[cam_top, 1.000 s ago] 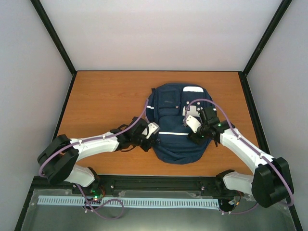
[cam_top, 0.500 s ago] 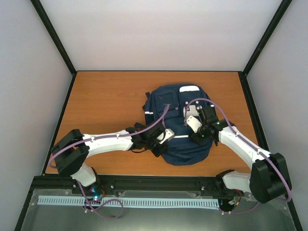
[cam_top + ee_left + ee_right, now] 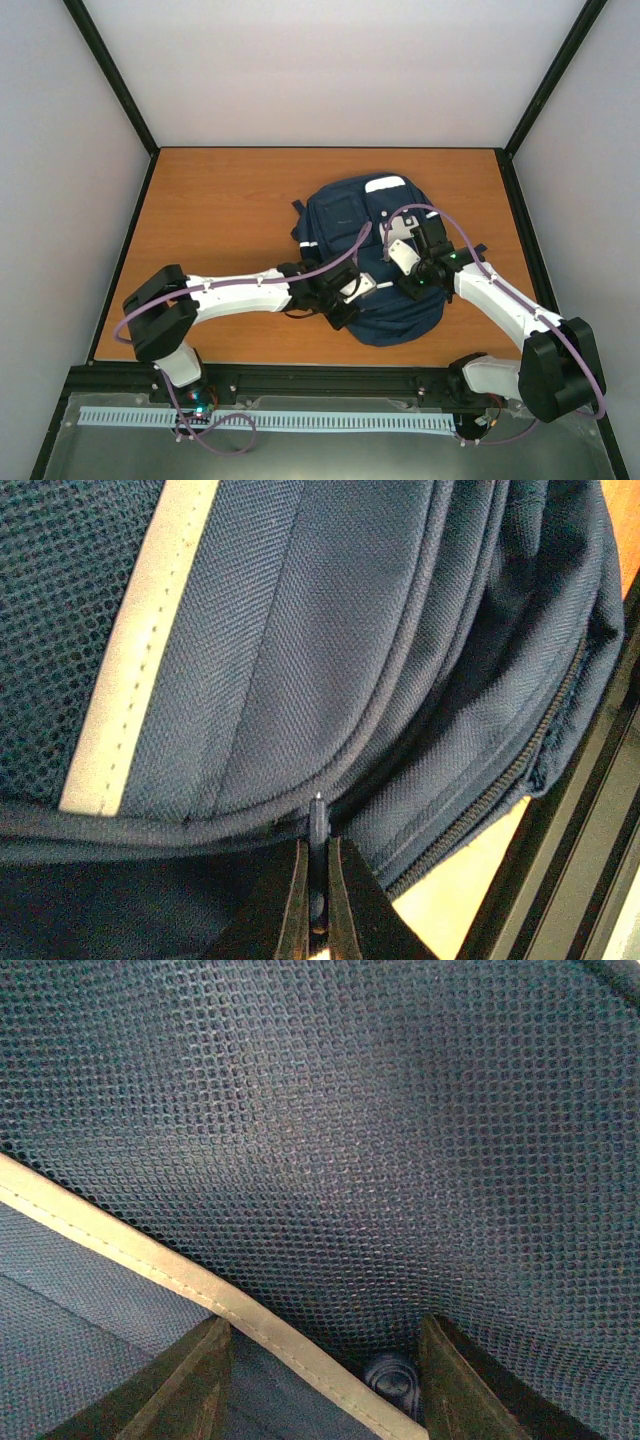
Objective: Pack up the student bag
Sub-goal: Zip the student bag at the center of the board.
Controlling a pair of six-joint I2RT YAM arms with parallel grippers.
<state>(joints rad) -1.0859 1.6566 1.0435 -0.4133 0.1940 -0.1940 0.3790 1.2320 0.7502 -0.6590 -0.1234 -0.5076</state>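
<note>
Navy on orange-brown: the student bag (image 3: 345, 215), a large fabric backpack, lies flat and front-up on the wooden table (image 3: 220, 210), right of centre. Its top points toward the far edge and its rounded bottom sits near the front edge. A white-grey patch (image 3: 386, 184) marks the top end, and a dark strap (image 3: 299, 209) pokes out at the left side. Close up, a white reflective stripe (image 3: 140, 650) borders dark mesh (image 3: 350, 1140), piped seams curve across the front, and a slim zip pull (image 3: 318, 815) stands up from one seam.
</note>
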